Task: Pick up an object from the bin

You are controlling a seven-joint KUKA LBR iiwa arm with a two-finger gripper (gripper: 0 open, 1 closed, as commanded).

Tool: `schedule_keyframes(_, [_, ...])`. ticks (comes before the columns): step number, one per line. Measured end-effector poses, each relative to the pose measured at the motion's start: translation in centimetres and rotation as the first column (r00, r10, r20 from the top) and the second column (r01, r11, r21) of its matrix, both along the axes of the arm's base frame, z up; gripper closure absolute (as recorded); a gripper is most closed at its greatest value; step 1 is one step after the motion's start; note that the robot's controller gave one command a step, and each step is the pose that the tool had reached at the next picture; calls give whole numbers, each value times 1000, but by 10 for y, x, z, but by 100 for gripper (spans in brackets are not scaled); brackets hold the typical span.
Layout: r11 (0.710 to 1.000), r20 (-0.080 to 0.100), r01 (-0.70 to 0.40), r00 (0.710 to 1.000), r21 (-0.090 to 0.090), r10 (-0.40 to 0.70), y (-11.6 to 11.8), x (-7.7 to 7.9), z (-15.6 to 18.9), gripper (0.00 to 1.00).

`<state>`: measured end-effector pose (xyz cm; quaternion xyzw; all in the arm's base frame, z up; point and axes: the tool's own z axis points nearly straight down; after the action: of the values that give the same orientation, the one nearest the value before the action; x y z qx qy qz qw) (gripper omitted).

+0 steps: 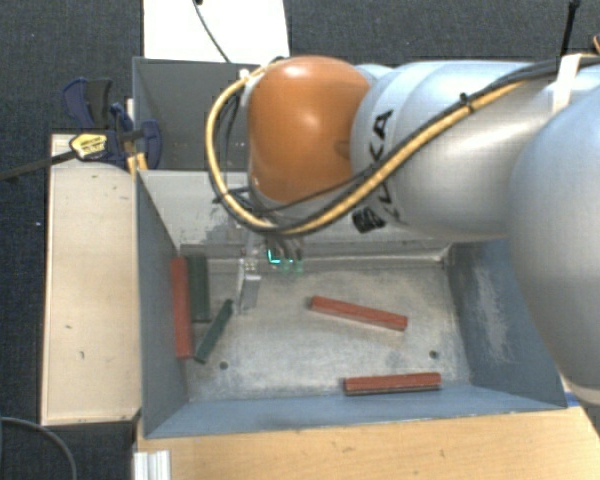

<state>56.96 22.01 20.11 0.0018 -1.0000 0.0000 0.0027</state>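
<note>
My gripper (pixel 250 290) hangs under the orange wrist cover over the bin's back left part, low above the floor. Just left of it a dark green bar (pixel 198 288) lies along the left wall beside a red-brown bar (pixel 182 308). A second dark green bar (pixel 215 330) lies tilted just below the gripper's tip, close to it; whether they touch I cannot tell. Nothing shows held in the gripper.
A red-brown bar (pixel 358 314) lies slanted in the middle of the floor. Another red-brown bar (pixel 392 383) rests along the front wall at the right. The thick arm covers the bin's back and right side.
</note>
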Motion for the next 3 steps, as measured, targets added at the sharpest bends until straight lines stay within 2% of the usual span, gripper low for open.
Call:
schedule_keyframes(1, [992, 2, -123, 992, 0, 123, 13, 15, -134, 0])
schedule_keyframes(2, [838, 12, -546, 838, -1, 546, 7, -4, -76, 0])
schedule_keyframes(3, [835, 2, -550, 835, 0, 550, -21, 6, -134, 0])
